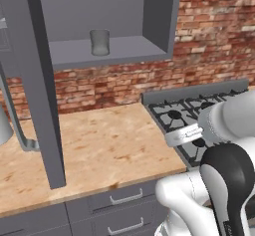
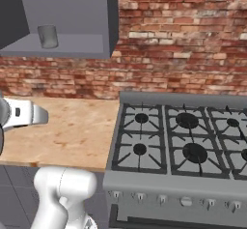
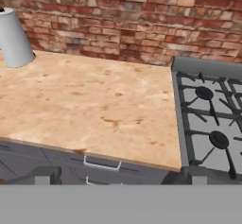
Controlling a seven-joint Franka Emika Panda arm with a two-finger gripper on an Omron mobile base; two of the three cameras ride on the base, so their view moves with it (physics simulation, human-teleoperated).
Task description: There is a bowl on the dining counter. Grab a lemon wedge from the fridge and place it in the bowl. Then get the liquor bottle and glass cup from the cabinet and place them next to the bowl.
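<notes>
While gripper (image 3: 118, 176) gapes wide above desk (image 1: 99, 145), cup (image 1: 100, 42) stands on open cabinet shelf (image 1: 124, 48); stove (image 2: 183, 146) right; door (image 1: 42, 90) ajar; grey cylinder (image 3: 14, 38) cut off.

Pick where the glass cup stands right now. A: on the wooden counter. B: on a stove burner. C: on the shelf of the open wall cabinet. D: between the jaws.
C: the glass cup stands upright on the shelf of the open cabinet, above the wooden counter and left of the stove.
</notes>
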